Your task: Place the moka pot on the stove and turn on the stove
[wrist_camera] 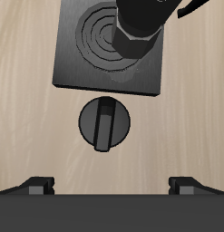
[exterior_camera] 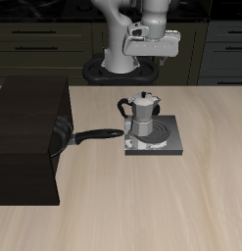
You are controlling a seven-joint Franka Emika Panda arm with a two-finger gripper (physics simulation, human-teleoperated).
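Moka pot (exterior_camera: 142, 114) sits on stove (exterior_camera: 158, 140).

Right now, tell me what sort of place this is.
Probably a simulated kitchen: dark cabinet drawers stand behind a wooden table, a moka pot sits on a stove, and a frying pan lies beside it.

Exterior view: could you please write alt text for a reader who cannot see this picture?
A silver moka pot stands on a flat grey stove on a wooden table; the gripper hangs above it, holding nothing. Beside the stove a black frying pan lies partly inside a large black box.
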